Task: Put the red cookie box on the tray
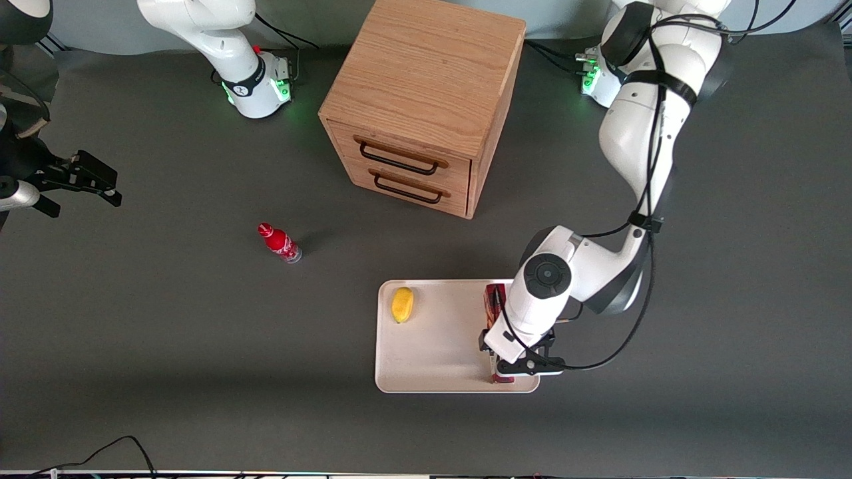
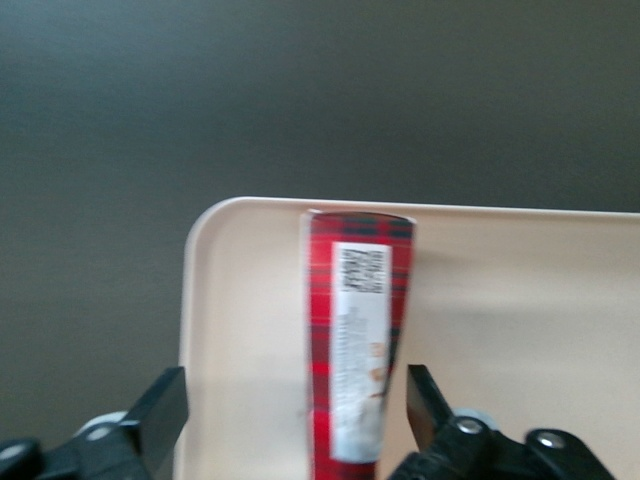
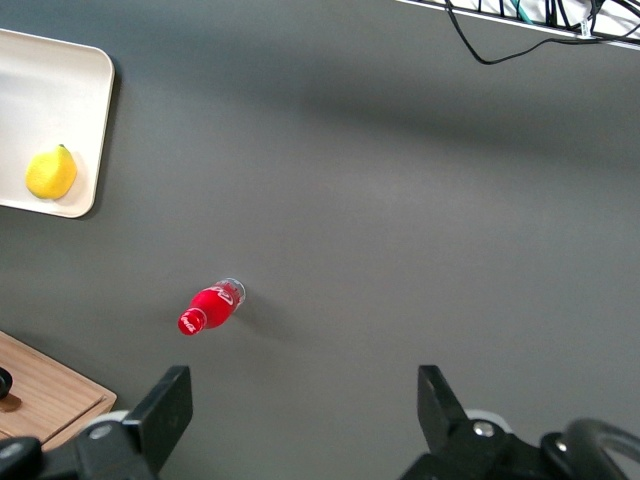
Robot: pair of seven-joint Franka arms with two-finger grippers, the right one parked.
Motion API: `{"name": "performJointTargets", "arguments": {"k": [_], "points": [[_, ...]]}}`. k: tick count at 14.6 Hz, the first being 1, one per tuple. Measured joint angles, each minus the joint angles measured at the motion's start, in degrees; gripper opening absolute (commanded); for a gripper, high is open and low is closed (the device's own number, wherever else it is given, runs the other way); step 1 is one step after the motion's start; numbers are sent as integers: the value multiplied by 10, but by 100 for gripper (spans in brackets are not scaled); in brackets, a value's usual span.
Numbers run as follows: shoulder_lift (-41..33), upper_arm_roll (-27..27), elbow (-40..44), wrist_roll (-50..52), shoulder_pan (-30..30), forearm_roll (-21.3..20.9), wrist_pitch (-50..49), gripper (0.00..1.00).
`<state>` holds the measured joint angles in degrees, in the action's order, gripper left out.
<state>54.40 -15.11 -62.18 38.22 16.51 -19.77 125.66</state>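
Note:
The red cookie box (image 1: 493, 297) (image 2: 355, 340) lies flat on the tray (image 1: 436, 346) (image 2: 500, 300), along the tray's edge toward the working arm's end of the table, one end close to the rim. My left gripper (image 1: 507, 364) (image 2: 295, 415) hovers just above the box's end nearer the front camera. It is open, its two black fingers (image 2: 165, 420) straddling the box with gaps on both sides, one gap much wider. The arm's wrist hides the middle of the box in the front view.
A yellow lemon (image 1: 402, 305) (image 3: 51, 172) sits on the tray near its edge toward the parked arm. A small red bottle (image 1: 279, 243) (image 3: 211, 307) lies on the table toward the parked arm's end. A wooden two-drawer cabinet (image 1: 426, 100) stands farther from the front camera.

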Motion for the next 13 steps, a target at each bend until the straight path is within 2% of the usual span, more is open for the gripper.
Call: {"name": "performJointTargets", "arguments": {"k": [2, 6, 9, 13], "points": [[-42, -18, 7, -11, -28, 8, -74, 100], [-149, -75, 10, -142, -143, 56, -232, 100], [-222, -80, -6, -250, -216, 102, -326, 100], [-305, -82, -32, -332, -288, 117, -418, 100]]}}
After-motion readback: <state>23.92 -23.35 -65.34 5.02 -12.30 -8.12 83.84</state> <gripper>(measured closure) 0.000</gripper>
